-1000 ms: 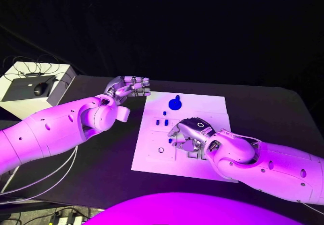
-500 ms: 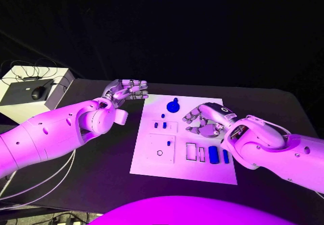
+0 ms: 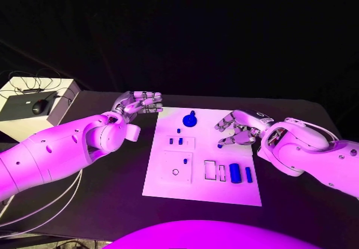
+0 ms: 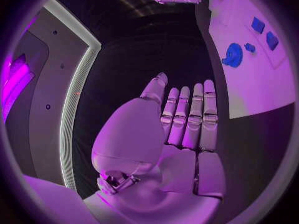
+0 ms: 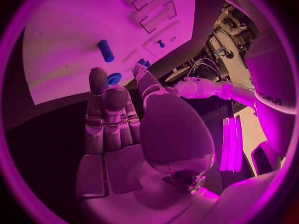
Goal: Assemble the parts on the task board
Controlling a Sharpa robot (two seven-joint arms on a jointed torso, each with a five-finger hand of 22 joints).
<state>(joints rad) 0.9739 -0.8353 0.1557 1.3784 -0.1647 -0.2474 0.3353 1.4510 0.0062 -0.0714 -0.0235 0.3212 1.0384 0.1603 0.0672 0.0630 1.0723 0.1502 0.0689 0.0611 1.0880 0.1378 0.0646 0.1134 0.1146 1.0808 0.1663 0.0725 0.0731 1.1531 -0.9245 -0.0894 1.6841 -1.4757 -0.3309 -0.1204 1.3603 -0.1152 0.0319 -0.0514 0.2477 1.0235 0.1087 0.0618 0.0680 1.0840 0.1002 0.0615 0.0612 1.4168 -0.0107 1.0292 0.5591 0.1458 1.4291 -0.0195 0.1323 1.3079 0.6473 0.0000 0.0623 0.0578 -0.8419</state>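
Over on the left, the left hand hangs above the bare black table just off the board's far left corner, fingers curled loosely in with nothing in them.

The white board lies in the middle. At its far edge sits a round blue knob. Nearer, two small blue pegs stand side by side in a little frame. Below that is a square outline with a small ring in it, which looks unfilled to me. To the right come two upright slots, apparently empty, then a long blue bar and a thinner blue bar beside it. One small blue piece lies loose on the board just under the right hand.

The right hand hovers over the board's right edge, fingers partly bent and holding nothing as far as I can see.

I'd judge the job partway through: some pieces seated, the slots and the loose piece left.
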